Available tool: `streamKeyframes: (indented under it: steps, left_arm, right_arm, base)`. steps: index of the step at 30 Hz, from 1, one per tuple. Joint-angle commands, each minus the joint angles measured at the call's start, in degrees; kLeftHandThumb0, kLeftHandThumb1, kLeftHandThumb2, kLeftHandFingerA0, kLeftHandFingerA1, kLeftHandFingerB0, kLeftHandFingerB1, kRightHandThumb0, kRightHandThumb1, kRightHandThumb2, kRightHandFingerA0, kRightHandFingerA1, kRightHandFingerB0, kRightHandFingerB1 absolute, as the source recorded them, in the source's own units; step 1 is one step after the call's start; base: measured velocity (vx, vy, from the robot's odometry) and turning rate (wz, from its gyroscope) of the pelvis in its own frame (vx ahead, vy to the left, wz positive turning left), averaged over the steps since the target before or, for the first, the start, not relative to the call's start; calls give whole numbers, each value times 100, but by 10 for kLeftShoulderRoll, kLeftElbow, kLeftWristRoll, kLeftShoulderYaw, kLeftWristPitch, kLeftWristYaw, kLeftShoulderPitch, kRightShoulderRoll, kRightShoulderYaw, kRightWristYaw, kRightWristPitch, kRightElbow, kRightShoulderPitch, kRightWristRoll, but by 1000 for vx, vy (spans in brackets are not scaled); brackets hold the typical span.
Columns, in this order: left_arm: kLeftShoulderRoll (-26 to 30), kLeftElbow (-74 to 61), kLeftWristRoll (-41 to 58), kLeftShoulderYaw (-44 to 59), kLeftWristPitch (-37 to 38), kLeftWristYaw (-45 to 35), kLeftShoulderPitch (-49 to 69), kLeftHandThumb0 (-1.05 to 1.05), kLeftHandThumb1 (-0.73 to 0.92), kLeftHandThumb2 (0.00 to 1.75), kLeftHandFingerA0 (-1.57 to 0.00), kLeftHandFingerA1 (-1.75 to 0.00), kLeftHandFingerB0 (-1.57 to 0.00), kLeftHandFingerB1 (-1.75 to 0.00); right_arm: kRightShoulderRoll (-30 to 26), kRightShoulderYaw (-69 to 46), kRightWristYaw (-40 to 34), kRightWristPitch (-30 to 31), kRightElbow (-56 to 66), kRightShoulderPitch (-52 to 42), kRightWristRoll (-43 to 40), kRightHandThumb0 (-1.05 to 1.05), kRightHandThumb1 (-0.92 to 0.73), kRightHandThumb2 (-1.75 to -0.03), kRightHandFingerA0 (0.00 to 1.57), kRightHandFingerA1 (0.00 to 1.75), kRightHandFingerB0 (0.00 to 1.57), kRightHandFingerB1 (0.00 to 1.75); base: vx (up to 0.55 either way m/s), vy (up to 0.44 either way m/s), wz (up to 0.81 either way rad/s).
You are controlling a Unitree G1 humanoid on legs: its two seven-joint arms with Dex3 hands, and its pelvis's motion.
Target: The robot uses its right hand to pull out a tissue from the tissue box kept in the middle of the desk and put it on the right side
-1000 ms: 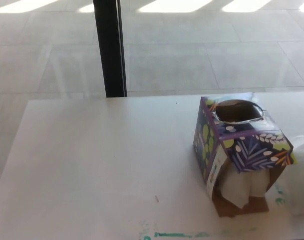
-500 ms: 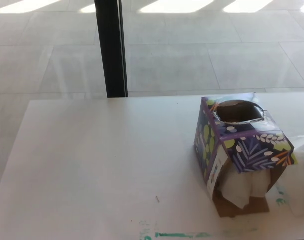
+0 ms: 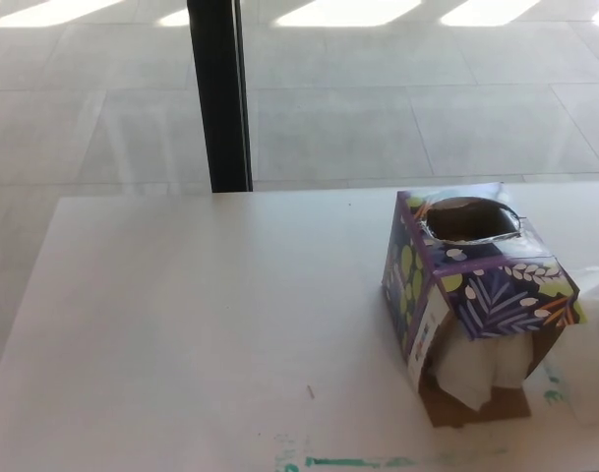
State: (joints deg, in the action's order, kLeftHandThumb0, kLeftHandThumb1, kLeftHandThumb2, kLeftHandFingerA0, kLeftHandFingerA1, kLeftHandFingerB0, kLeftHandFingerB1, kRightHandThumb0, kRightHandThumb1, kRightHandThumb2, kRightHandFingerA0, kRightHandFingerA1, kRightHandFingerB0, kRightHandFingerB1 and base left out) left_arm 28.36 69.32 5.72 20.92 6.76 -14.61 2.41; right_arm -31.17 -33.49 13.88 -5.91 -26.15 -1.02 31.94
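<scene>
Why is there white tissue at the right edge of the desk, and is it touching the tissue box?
Cannot tell. In the head view the loose tissue lies right beside the tissue box, but the blur hides any gap or contact.

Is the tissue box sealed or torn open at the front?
Torn open. The tissue box has a front flap lifted, with white tissue bulging out below it. Its round top opening looks dark, with no tissue protruding.

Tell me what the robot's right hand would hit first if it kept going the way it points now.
That cannot be judged: neither hand is in view. Only the purple leaf-patterned cardboard tissue box on the white desk shows, with white tissue bulging from its torn front and more white tissue at the right edge.
</scene>
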Motion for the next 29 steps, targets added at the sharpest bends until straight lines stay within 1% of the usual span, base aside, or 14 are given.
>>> streamKeyframes:
  steps: [1, 4, 5, 6, 7, 9, 10, 13, 14, 15, 17, 20, 22, 29]
  left_arm:
    - [6, 5, 8, 1, -3, 1, -13, -90, 89, 102, -79, -108, -56, -99]
    - [7, -3, 5, -2, 0, 4, -8, -87, 89, 103, -79, -109, -56, -98]
    - [7, -4, 4, -3, 2, 2, -7, -87, 89, 103, -78, -108, -56, -98]
    - [7, -5, 5, -2, 3, 0, -4, -87, 89, 103, -77, -108, -55, -98]
    - [9, -3, 2, -5, 2, 1, -4, -87, 90, 101, -77, -107, -54, -96]
    - [10, -5, 0, -7, 3, 0, -3, -88, 89, 102, -76, -106, -54, -96]
    - [9, -3, 1, -6, 3, -2, -6, -91, 89, 102, -77, -108, -55, -98]
    - [8, 2, 8, 0, -8, 2, -12, -90, 88, 100, -78, -109, -55, -98]
    - [9, 2, 7, 0, -6, 2, -14, -90, 88, 101, -79, -111, -57, -100]
    - [10, -2, 2, -5, 0, 1, -11, -88, 89, 103, -81, -110, -57, -99]
    - [12, -5, -3, -10, 2, 0, -9, -86, 89, 103, -79, -108, -56, -97]
    - [11, -7, -2, -10, 1, 1, -14, -87, 89, 103, -81, -108, -57, -98]
    - [12, -9, 1, -8, 4, 0, -14, -89, 88, 102, -82, -109, -58, -98]
    - [12, -8, 2, -8, 3, -1, -10, -89, 89, 101, -82, -109, -56, -97]
  right_arm:
    - [192, -185, -267, -77, -93, -84, -209, -50, -68, -59, 21, 119, 21, 96]
    - [206, -193, -255, -75, -97, -87, -217, -49, -67, -59, 27, 121, 20, 95]
    - [205, -200, -257, -75, -118, -80, -224, -44, -64, -61, 37, 130, 25, 90]
    - [210, -212, -256, -74, -122, -78, -236, -42, -62, -60, 56, 154, 29, 94]
    - [212, -220, -255, -43, -123, -75, -237, -42, -63, -60, 64, 164, 27, 92]
    - [217, -242, -243, -34, -129, -65, -263, -33, -57, -67, 75, 162, 30, 95]
    - [216, -254, -233, -26, -139, -57, -278, -33, -58, -68, 71, 161, 29, 95]
    - [213, -250, -235, -21, -144, -57, -262, -35, -59, -67, 75, 160, 29, 94]
    - [214, -256, -220, -30, -152, -52, -277, -33, -57, -70, 69, 144, 26, 99]
    - [210, -252, -210, -36, -164, -51, -277, -37, -58, -70, 78, 149, 27, 103]
    - [208, -241, -185, -47, -171, -58, -272, -41, -59, -69, 91, 139, 37, 97]
    - [205, -230, -177, -57, -174, -60, -267, -42, -59, -70, 93, 136, 39, 101]
    - [208, -225, -164, -61, -173, -60, -273, -45, -60, -65, 89, 116, 52, 92]
    - [205, -196, -163, -102, -182, -69, -273, -48, -61, -63, 90, 114, 53, 91]
  base:
    - [0, 0, 0]
    - [0, 0, 0]
    - [0, 0, 0]
    - [0, 0, 0]
    - [0, 0, 0]
    - [0, 0, 0]
    - [0, 0, 0]
    - [0, 0, 0]
    - [0, 0, 0]
    - [0, 0, 0]
    - [0, 0, 0]
    - [0, 0, 0]
    - [0, 0, 0]
    - [0, 0, 0]
